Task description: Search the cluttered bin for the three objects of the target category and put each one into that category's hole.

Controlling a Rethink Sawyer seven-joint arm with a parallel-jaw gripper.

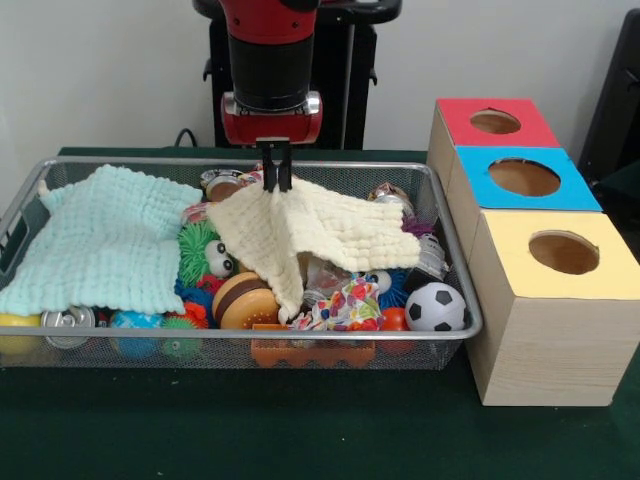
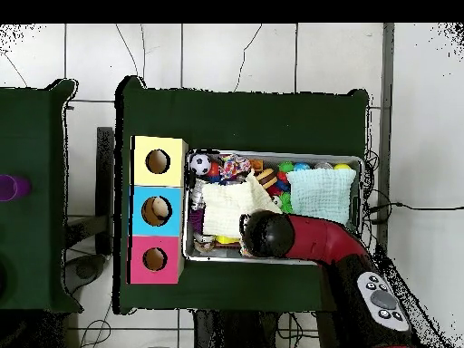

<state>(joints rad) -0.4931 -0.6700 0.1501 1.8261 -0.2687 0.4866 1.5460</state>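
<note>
My gripper hangs over the back middle of the wire bin, shut on a peak of the pale yellow cloth. The cloth drapes down from the fingers like a tent over the toys. A mint green cloth covers the bin's left part. Showing around the cloths are a soccer ball, a toy burger, a green spiky ball, a can and a patterned wrapper. In the overhead view the arm's head hides the gripper; the yellow cloth and mint cloth show.
A wooden box stands right of the bin with a red-topped hole, a blue-topped hole and a yellow-topped hole. An orange tray-like piece lies at the bin's front. Dark green tabletop runs along the front.
</note>
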